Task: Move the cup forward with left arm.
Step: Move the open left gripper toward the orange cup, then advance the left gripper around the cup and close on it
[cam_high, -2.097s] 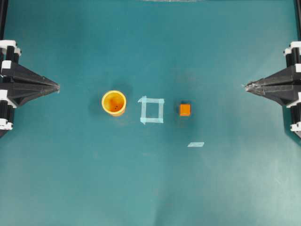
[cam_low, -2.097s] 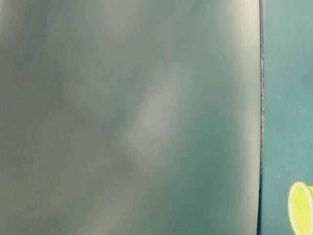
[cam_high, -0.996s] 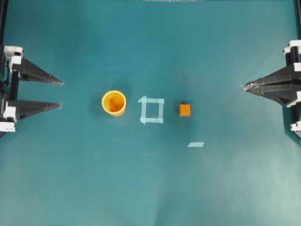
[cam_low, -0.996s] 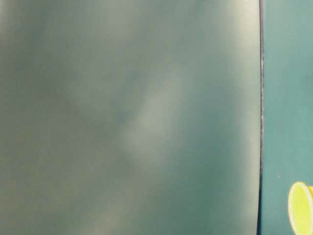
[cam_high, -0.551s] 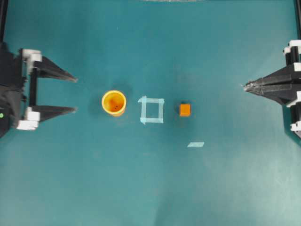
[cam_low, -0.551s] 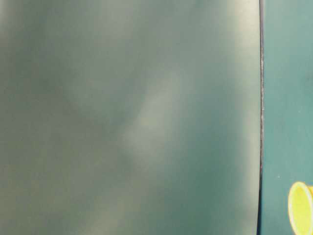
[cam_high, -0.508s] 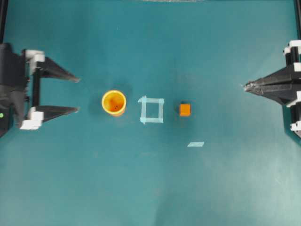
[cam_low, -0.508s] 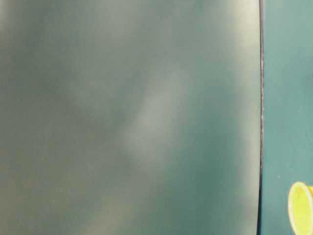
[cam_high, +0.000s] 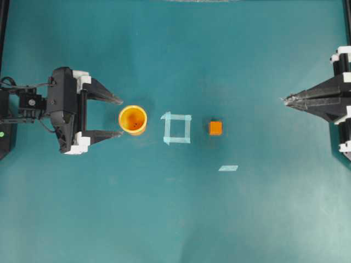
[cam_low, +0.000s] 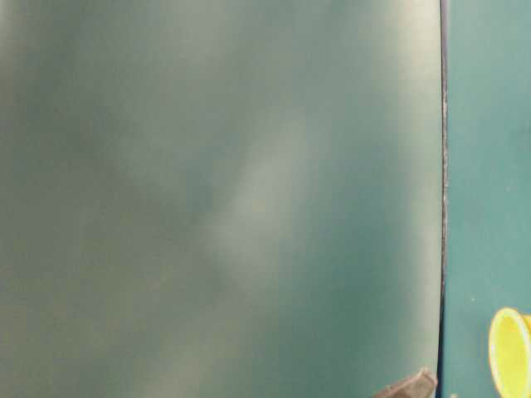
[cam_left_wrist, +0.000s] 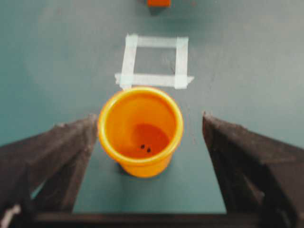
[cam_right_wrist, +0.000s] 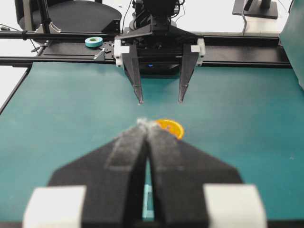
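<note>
Overhead shows the left gripper open beside the cup, and the left wrist view shows spread fingers (cam_left_wrist: 61,156) flanking the cup (cam_left_wrist: 140,130).

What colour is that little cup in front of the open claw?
The cup is orange with a paler yellow rim; the left wrist view shows it best.

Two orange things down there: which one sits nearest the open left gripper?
The cup, round and hollow, just off the left gripper; the orange cube lies beyond the tape square.

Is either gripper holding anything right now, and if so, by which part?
Nothing is held. The left gripper is open, its tips just short of the cup, not touching it. The right gripper is shut and empty.
</note>
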Controlling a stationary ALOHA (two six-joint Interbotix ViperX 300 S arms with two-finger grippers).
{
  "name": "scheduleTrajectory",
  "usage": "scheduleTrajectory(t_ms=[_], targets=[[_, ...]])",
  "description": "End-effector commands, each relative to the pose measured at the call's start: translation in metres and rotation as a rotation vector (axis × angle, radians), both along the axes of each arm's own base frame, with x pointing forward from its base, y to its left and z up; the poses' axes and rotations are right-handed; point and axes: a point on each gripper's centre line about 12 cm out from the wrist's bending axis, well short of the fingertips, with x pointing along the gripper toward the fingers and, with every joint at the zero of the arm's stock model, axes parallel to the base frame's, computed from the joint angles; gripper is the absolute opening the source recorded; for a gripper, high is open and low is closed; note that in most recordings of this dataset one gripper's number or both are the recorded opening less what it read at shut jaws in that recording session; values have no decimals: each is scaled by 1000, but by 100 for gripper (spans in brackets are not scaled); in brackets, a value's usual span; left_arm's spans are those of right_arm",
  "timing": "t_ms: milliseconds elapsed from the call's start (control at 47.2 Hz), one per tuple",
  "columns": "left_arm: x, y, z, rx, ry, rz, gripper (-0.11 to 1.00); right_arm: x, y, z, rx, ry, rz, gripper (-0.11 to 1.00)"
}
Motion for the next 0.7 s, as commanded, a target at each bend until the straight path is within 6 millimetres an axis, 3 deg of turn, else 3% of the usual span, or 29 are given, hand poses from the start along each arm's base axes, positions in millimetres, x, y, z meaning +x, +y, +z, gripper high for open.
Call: scheduleTrajectory(t_ms=[0, 339, 678], targets=[[2, 1, -1, 10, -15, 0, 86, 2, 0, 13, 3, -26, 0, -1], [-6, 9, -33, 9, 30, 31, 86, 2, 0, 12, 2, -15, 0, -1], [12, 13, -54, 4, 65, 41, 86, 2, 0, 14, 2, -18, 0, -1]])
